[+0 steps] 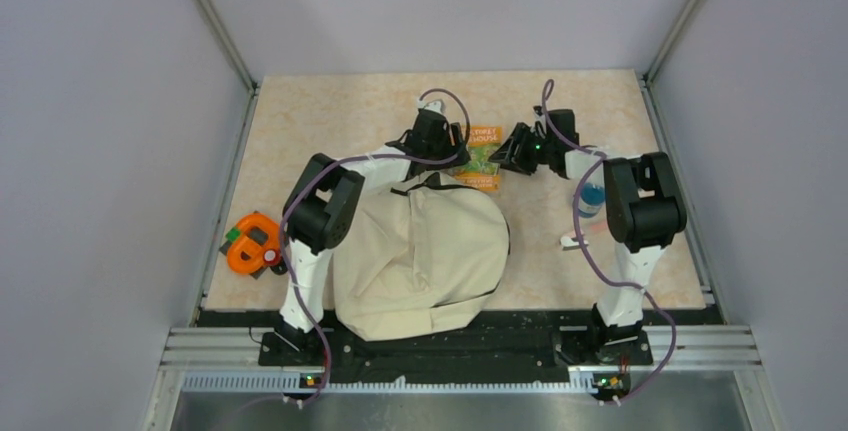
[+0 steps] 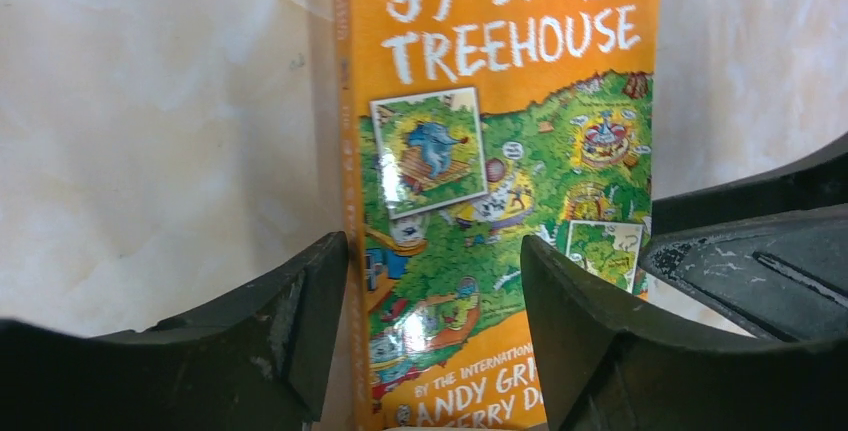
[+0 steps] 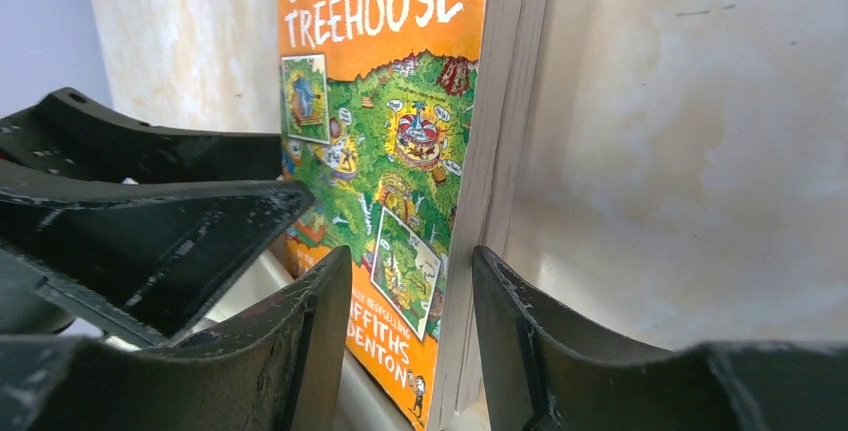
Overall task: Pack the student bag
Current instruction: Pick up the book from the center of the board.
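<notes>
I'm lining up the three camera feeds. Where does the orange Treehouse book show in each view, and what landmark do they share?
Top external: the book lies at upper centre, just beyond the student bag.
Left wrist: the book fills the centre from top to bottom, its title reading upright.
Right wrist: the book is left of centre, seen at a slant, with its page edge to the right.
Shared landmark: the marbled beige tabletop beneath it.

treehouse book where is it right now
In the top view the book lies far-middle on the table, just beyond the student bag, between the left tool and right tool.
</notes>
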Robot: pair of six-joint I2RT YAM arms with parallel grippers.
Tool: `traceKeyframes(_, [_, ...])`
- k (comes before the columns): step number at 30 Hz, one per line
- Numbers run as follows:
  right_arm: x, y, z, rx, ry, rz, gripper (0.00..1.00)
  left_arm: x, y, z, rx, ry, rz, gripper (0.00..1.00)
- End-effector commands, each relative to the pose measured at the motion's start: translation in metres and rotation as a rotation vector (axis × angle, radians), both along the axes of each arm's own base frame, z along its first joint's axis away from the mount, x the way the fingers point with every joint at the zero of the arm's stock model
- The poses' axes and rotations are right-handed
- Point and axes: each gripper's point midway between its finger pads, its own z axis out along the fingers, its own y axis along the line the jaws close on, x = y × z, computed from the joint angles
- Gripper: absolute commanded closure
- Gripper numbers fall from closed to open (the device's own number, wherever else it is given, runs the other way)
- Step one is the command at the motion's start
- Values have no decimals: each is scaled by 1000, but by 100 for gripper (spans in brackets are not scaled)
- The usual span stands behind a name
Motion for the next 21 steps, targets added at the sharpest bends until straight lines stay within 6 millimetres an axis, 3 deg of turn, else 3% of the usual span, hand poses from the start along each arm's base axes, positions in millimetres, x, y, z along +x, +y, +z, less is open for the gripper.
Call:
traceKeyframes(1, [6,18,35,102,-87,37,53,-1,-16,13,-87,-12,-55,36])
traceKeyframes(9, [4,32,50,198,-114,64,57,-8,-23,16,-138,-1,-89,60])
traceKeyframes(18, [0,41,7,157,-35,76,67,-11,-30,24,-175,-19,-126,68])
traceKeyframes(21, [0,39,0,122,-29,69,69,-11,-28,26,-172,-23,-125,68])
